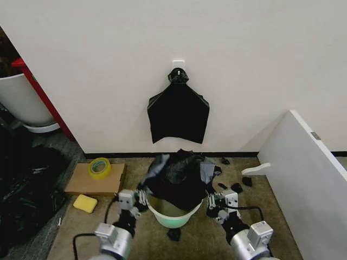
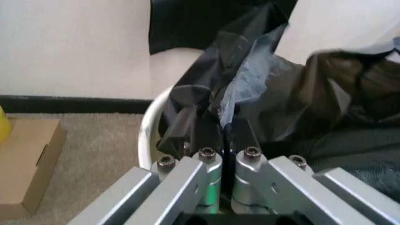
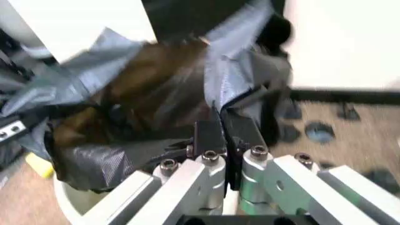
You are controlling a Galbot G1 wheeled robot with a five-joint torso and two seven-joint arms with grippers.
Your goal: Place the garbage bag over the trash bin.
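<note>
Bag: the thin, glossy, crinkled black plastic garbage bag (image 1: 181, 176) sat low in the centre of the head view, heaped over the far side of the bin's mouth, its near edge held up between the two grippers.
Bin: the round cream-white plastic trash bin (image 1: 174, 215) with a pale green base stood on the carpet just below the bag; its near rim was bare.
Left gripper (image 1: 136, 196): at the bin's left rim; in its wrist view the fingers (image 2: 206, 136) were pressed together, pinching a fold of bag film.
Right gripper (image 1: 216, 200): at the bin's right rim; its fingers (image 3: 209, 136) were likewise closed on the bag's edge.
Handling: the film looked very light, limp and slippery, likely to slide out of a shallow pinch or tear if stretched hard.
Hold: best taken at the open hem, on opposite sides, so the mouth spreads over the rolled rim.
</note>
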